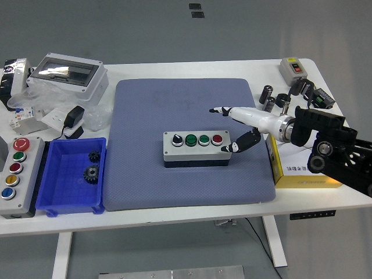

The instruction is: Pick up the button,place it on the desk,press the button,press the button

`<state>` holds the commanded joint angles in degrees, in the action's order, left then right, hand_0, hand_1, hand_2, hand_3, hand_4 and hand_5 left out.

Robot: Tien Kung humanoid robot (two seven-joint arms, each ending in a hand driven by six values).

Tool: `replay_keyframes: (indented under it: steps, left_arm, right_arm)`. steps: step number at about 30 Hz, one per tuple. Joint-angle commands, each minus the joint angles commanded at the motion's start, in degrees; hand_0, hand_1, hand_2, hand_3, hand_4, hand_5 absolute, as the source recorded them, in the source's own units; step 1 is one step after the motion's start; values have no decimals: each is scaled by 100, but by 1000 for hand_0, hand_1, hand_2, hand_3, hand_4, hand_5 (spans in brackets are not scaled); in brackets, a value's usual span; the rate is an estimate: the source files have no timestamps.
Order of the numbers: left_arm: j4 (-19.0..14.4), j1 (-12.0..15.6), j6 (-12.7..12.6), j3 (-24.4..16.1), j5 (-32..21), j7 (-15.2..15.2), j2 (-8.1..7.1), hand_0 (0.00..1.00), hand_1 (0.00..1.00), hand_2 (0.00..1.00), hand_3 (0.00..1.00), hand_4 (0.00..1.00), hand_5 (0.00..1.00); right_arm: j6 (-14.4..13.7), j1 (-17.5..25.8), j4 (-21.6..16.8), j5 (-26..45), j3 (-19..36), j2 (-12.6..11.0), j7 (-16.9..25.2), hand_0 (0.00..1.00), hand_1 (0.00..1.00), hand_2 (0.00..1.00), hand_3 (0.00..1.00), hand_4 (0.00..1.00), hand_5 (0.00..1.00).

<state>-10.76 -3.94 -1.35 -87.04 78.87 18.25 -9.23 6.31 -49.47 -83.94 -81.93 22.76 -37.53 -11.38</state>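
Observation:
A grey button box (pixel 196 148) with a black selector, two green buttons and one red button lies on the blue mat (pixel 189 110), near its middle. My right hand (pixel 241 125) is just right of the box, apart from it and a little above the mat. Its white fingers (pixel 224 110) are stretched out towards the left and its dark thumb (pixel 239 144) points at the box's right end. It holds nothing. My left arm is out of view.
A blue bin (pixel 72 174) with two gears and a grey box of coloured buttons (pixel 16 174) stand at the left. A clear-lidded enclosure (pixel 68 74) and loose parts lie at the back left. A yellow box (pixel 302 174), small black parts (pixel 285 99) and a grey switch (pixel 293 70) are at the right.

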Motion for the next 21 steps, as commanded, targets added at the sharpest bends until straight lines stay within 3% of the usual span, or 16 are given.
replay_keyframes:
  steps: [6, 11, 12, 17, 18, 21]
  left_arm:
    - [-1, 7, -3, 3, -11, 7, -21, 670, 628, 551, 595, 601, 172]
    - [-1, 3, -1, 11, -24, 6, -39, 670, 628, 551, 595, 601, 172]
    - [-4, 6, -1, 8, -20, 13, -41, 670, 629, 552, 594, 600, 170]
    - [-12, 21, -2, 4, -17, 29, -48, 670, 629, 552, 594, 600, 170]
    - [-12, 23, -2, 2, -15, 31, -49, 670, 629, 551, 593, 599, 170]
    - [-16, 17, -1, -7, -2, 37, -52, 670, 629, 551, 593, 599, 170]
  right_arm:
    - [968, -617, -376, 495, -207, -140, -918, 998, 993, 998, 998, 853, 127]
    - [1758, -1043, -349, 907, -520, -80, -1561, 998, 993, 998, 998, 853, 127]
    - [1939, -1106, -335, 947, -535, -58, -1716, 704, 763, 788, 998, 633, 216]
    - [2428, -1197, -295, 1041, -500, -4, -1945, 704, 763, 788, 998, 633, 216]
    - [2453, -1200, -286, 1050, -497, 5, -1951, 43, 201, 333, 986, 387, 130]
    - [2488, -1195, -239, 1089, -499, 67, -1952, 43, 201, 333, 986, 387, 130]
